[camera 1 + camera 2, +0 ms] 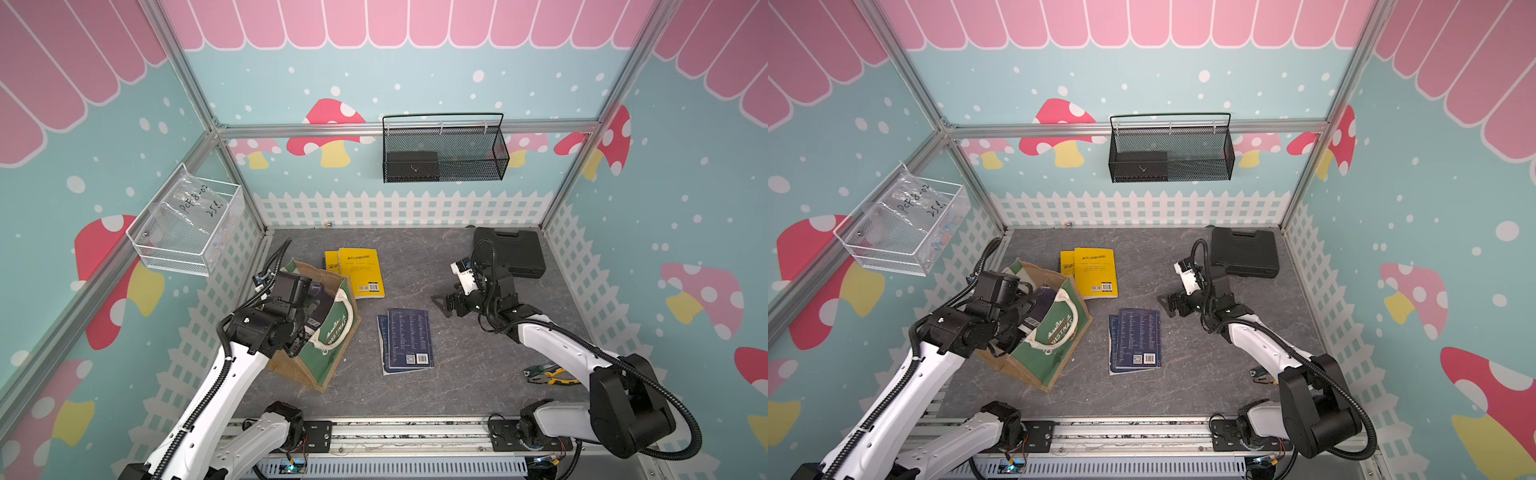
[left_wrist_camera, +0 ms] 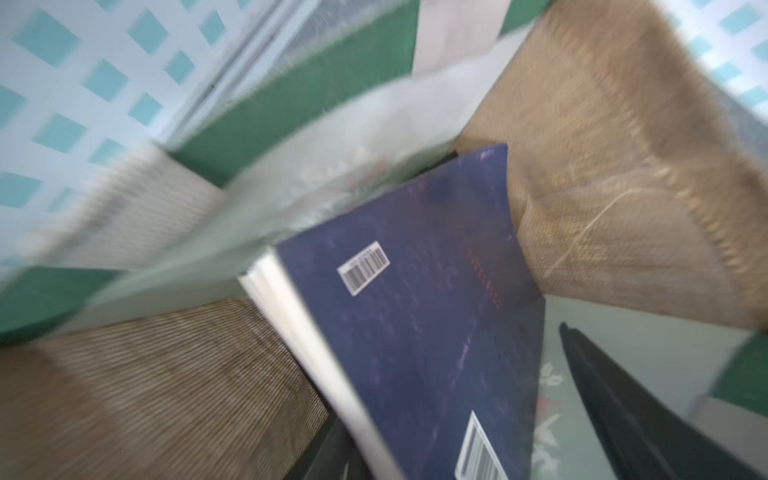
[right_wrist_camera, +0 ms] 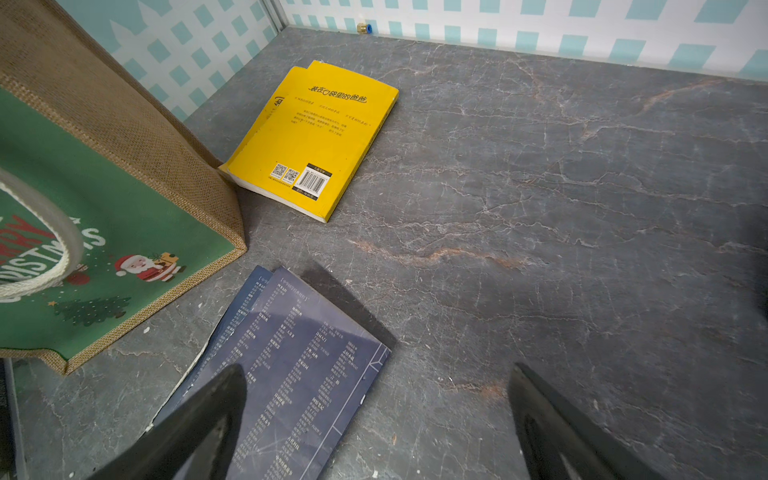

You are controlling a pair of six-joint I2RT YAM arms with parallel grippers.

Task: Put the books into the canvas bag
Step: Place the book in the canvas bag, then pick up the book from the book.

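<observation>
**Navy book [image 2: 415,311] in canvas bag [image 1: 332,357]**

Left gripper [image 2: 446,370] sits in the bag's mouth, fingers apart around the book. Right gripper [image 3: 376,368] hovers wide open near stacked navy books [image 1: 407,340]; yellow books [image 1: 359,272] lie just beside the bag.

Staged robot test cell: aluminium frame [image 1: 266,130], mushroom-print walls [image 1: 685,208]
</observation>
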